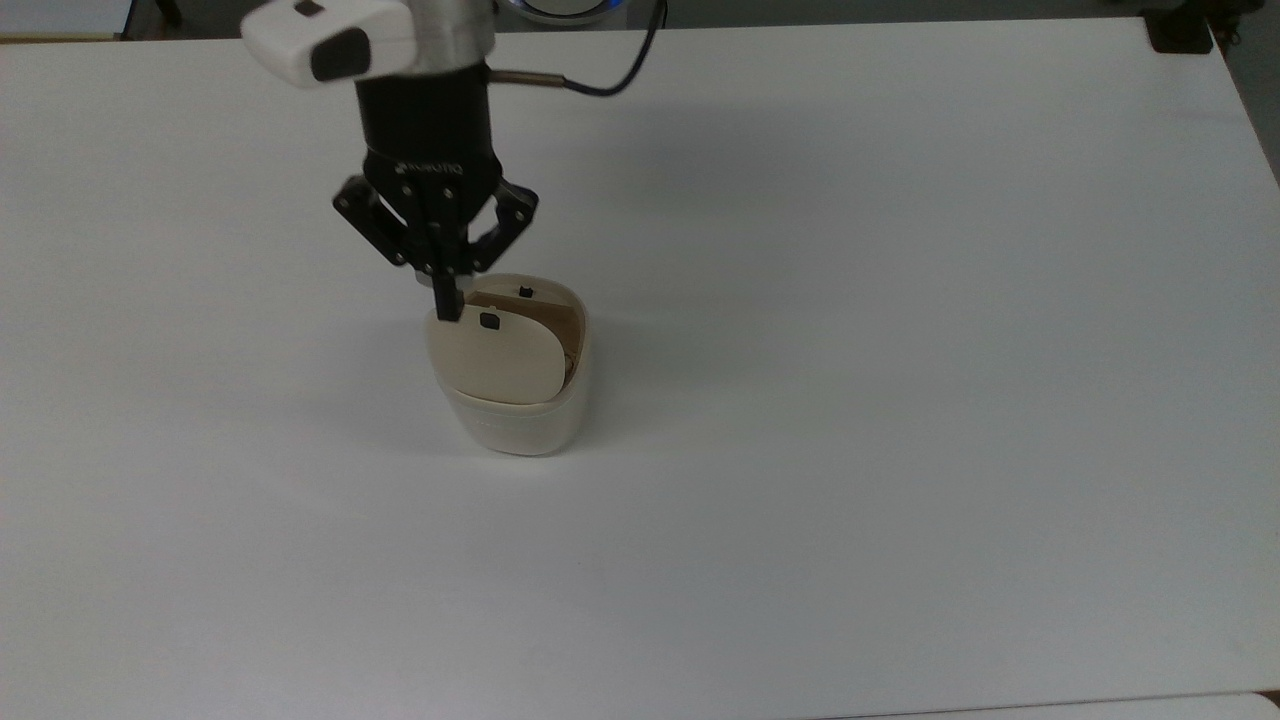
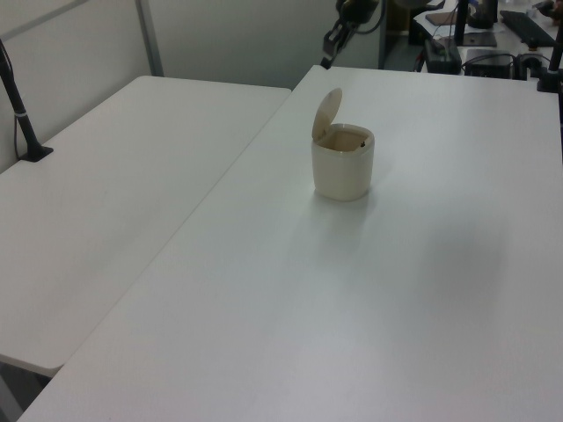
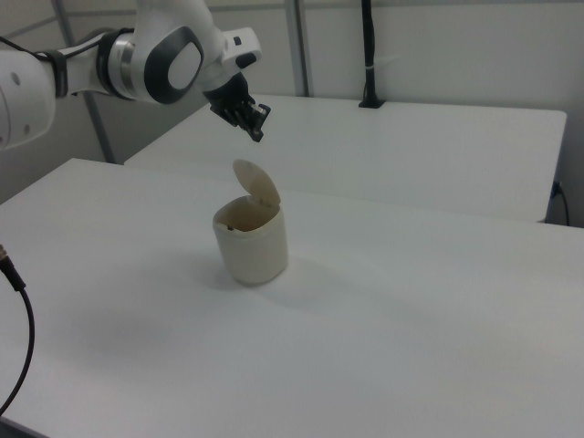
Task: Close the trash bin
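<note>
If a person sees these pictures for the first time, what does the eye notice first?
First, the cream trash bin, standing alone near the middle of the white table, with its lid tipped up and open. Next, the black hand of the white arm, poised in the air above the lid with its fingers shut. In the right view a clear gap separates the hand from the lid.
</note>
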{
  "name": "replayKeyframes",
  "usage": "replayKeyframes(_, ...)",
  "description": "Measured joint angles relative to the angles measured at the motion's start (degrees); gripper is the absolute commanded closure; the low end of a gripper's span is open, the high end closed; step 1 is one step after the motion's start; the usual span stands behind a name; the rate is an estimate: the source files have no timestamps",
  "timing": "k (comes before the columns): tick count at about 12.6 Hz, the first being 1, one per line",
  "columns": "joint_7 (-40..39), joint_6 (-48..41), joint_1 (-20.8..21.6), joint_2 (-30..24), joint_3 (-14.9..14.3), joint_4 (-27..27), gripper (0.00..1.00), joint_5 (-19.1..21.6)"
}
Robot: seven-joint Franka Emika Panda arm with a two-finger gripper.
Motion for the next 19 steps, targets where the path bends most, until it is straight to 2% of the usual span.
replayKeyframes(2,0.18,0.92,0.88,3.26,0.01,1.58,1.00,0.00)
replayKeyframes(4,0.18,0.61,0.90,4.24,0.00,2.06,1.00,0.00)
replayKeyframes(7,-1.03,-10.05,0.93,4.18,0.00,2.62,1.00,-0.01)
replayKeyframes(10,-2.16,-16.37,0.94,4.03,0.00,2.33,1.00,-0.01)
replayKeyframes(15,-2.59,-16.91,2.31,4.91,0.04,-3.56,1.00,-0.73)
replayKeyframes(19,-2.90,-16.09,2.38,4.90,0.03,-3.92,1.00,-0.94)
